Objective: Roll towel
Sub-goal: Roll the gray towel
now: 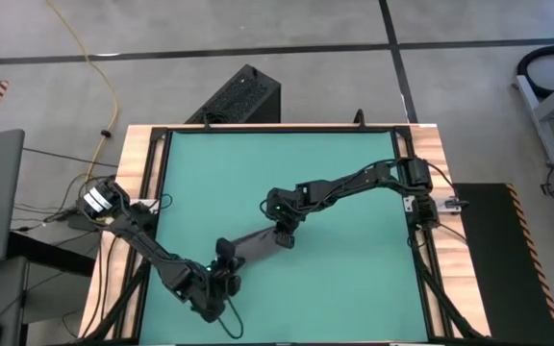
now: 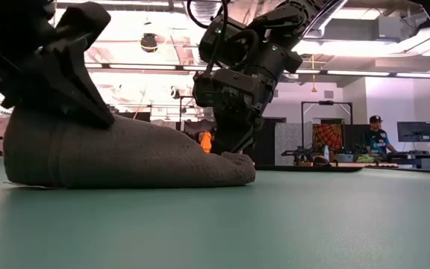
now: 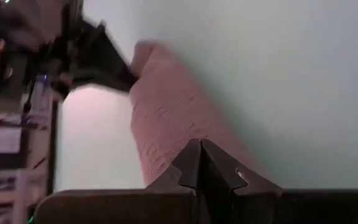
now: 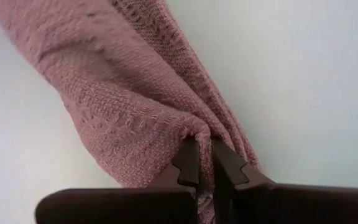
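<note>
- My right gripper point(image 4: 205, 163) has its jaws pinching one end of the towel point(image 2: 125, 153); my left gripper point(image 3: 202, 163), jaws pressed together, sits at the other end.
- The towel lies as a soft, nubby roll mid-counter on the green mat point(image 1: 354, 259).
- I judge it light, limp and best held by its ends.

A wood-edged table point(image 1: 138, 173) carries a green mat point(image 1: 335, 279) covering most of its top, and the rolled towel point(image 1: 256, 240) lies slightly toward six o'clock of centre.
</note>
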Robot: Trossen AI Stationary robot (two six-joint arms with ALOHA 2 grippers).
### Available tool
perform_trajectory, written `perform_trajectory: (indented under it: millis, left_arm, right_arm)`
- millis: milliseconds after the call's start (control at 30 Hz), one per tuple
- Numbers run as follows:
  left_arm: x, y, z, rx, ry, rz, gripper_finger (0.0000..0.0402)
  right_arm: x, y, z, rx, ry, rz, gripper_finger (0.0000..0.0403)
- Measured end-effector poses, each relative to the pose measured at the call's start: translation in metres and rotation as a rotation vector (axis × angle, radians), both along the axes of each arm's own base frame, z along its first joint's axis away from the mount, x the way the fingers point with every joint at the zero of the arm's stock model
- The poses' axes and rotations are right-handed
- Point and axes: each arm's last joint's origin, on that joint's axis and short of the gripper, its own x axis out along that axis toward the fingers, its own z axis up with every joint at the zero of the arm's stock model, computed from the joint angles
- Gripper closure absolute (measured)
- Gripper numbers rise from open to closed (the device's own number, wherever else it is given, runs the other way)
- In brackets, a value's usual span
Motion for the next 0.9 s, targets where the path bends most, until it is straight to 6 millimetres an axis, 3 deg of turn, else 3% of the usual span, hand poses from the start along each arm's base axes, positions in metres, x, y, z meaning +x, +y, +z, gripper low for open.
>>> perform_trajectory:
  millis: [233, 533, 900]
  left_arm:
    - [-0.002, 0.022, -0.006, -0.015, 0.047, 0.168, 0.0402]
    - [-0.016, 0.047, -0.037, -0.169, 0.063, 0.308, 0.0401]
    - [-0.025, 0.050, -0.048, -0.197, 0.042, 0.311, 0.0401]
  right_arm:
    - [0.000, 0.001, 0.000, 0.009, 0.007, -0.015, 0.0372]
    - [-0.002, 0.004, -0.001, 0.006, 0.025, -0.022, 0.0369]
    - [-0.006, 0.011, 0.005, -0.131, 0.038, -0.087, 0.0336]
